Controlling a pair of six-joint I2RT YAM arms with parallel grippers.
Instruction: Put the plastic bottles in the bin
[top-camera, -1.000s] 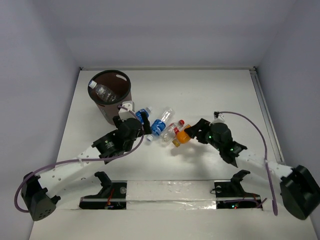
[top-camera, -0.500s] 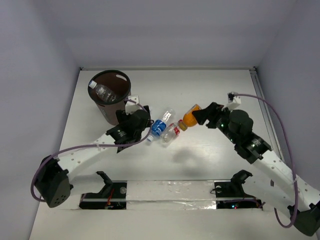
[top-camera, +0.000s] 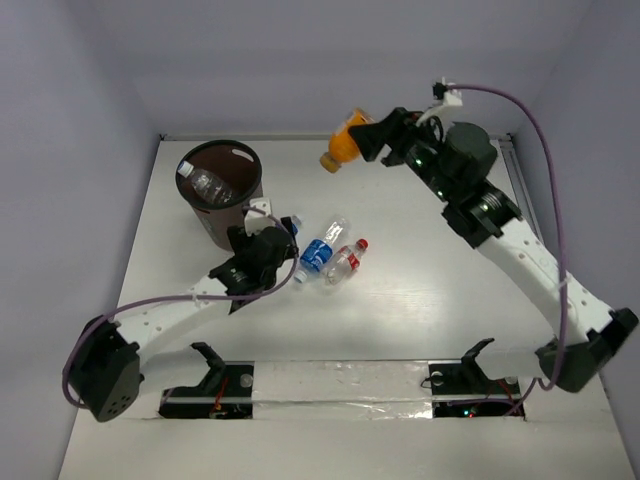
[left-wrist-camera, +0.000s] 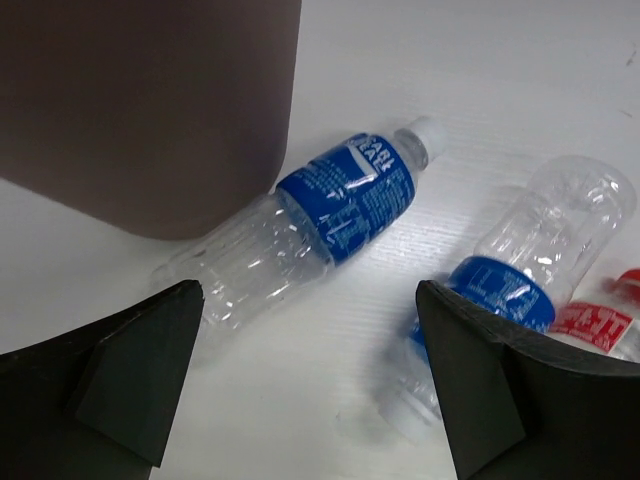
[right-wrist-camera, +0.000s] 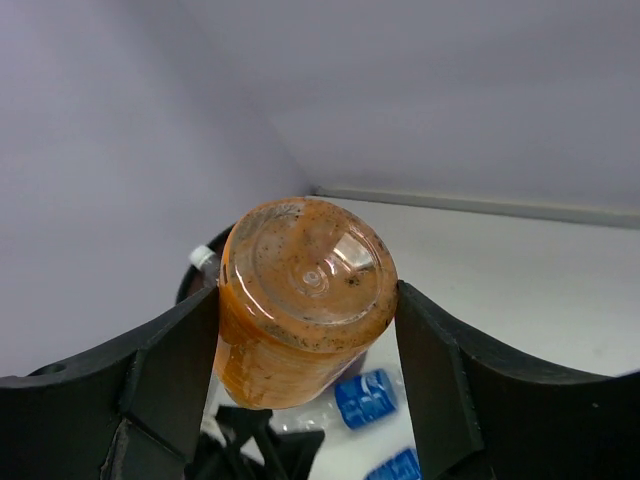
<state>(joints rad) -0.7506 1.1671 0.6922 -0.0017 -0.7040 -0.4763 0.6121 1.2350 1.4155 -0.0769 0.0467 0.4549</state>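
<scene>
Currently the right tool (right-wrist-camera: 306, 345) is clamped on the orange bottle (top-camera: 342, 142), one finger on each side of the body; the bottle is held clear of the bench (top-camera: 430, 300), well to the right of the bin (top-camera: 212, 222). Governing relation for the coming move: the bin lies to the left of the held bottle, with open bench between them; the carry should therefore run leftward until the bottle is over the rim. Long axis of the orange bottle: in line with the tool's reach, base toward the right wrist camera, cap end away from it, tilted downward and toward the bin; part of the bin rim shows behind the bottle in the right wrist view. Judgement: the mouth is far wider than the bottle, so release should need no fine alignment.

The left tool (left-wrist-camera: 310, 385) stands wide and holds nothing; it is just beside the right wall of the bin, and the left arm is the nearer arm to the bottles on the bench. A blue-label bottle (left-wrist-camera: 320, 220) lies on its side directly ahead of it, base close against the foot of the bin, cap pointing away from the bin; whether it touches the wall cannot be told. A second blue-label bottle (left-wrist-camera: 510, 275) and a red-capped bottle (top-camera: 346, 262) lie further right of the bin; one clear bottle (top-camera: 210, 183) is inside the bin.
</scene>
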